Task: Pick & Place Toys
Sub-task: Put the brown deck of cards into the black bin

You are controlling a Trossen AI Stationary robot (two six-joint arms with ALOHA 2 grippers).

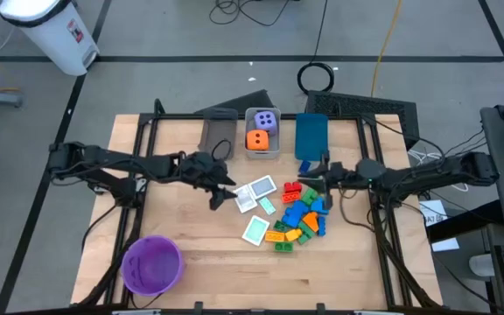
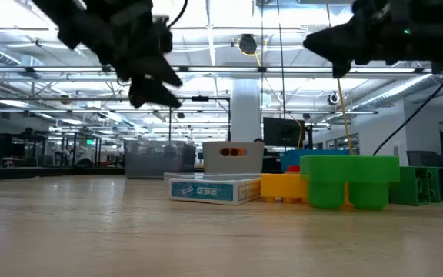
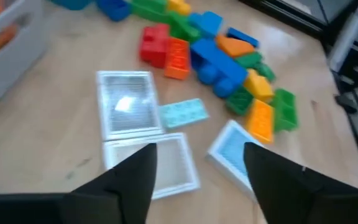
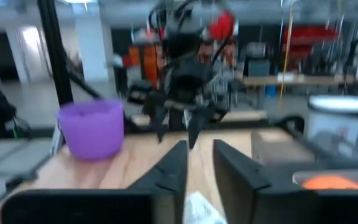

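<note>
A purple die (image 1: 266, 119) and an orange die (image 1: 257, 139) lie in the clear bin (image 1: 276, 150) at the far middle. Four flat white-and-teal cards (image 1: 257, 188) (image 3: 128, 102) lie on the table's middle. To their right is a heap of multicoloured bricks (image 1: 301, 215) (image 3: 225, 53). My left gripper (image 1: 226, 194) (image 3: 197, 168) hangs open above the cards' left side, tilted down, with nothing between its fingers. My right gripper (image 1: 307, 182) (image 4: 200, 152) is raised over the far end of the brick heap. It points about level toward the left arm, its fingers a narrow gap apart and empty.
A round purple bowl (image 1: 151, 262) (image 4: 92, 127) stands at the near left corner. A grey bin (image 1: 219, 133) and a blue bin (image 1: 311, 136) flank the clear one at the far edge. Bare wood lies along the near edge.
</note>
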